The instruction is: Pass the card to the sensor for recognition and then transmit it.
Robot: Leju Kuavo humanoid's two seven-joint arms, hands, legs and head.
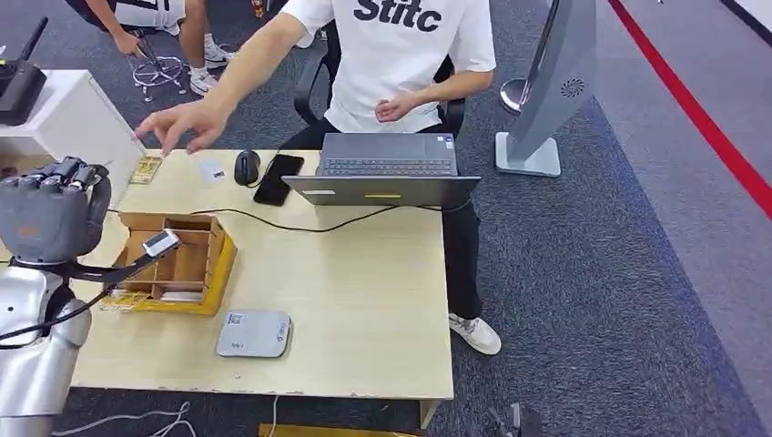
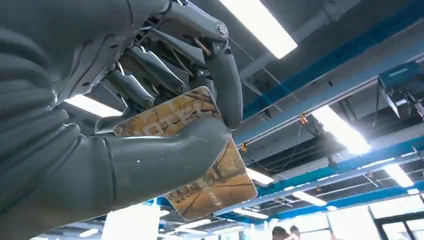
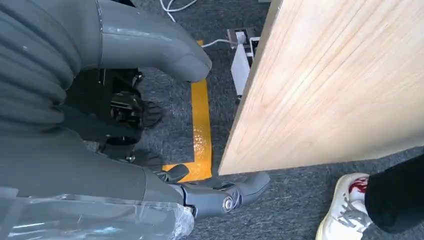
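Note:
My left hand is raised at the table's left side, its back toward the head camera. In the left wrist view this hand pinches a golden marbled card between the thumb and the fingers, against the ceiling lights. The flat grey sensor pad lies on the table near the front edge, right of and below my left hand. My right hand hangs beside the table's wooden edge over the carpet, fingers apart and holding nothing.
A wooden compartment box stands between my left hand and the sensor, with loose cards beside it. Across the table a seated person stretches a hand over more cards. A laptop, mouse and phone lie at the far edge.

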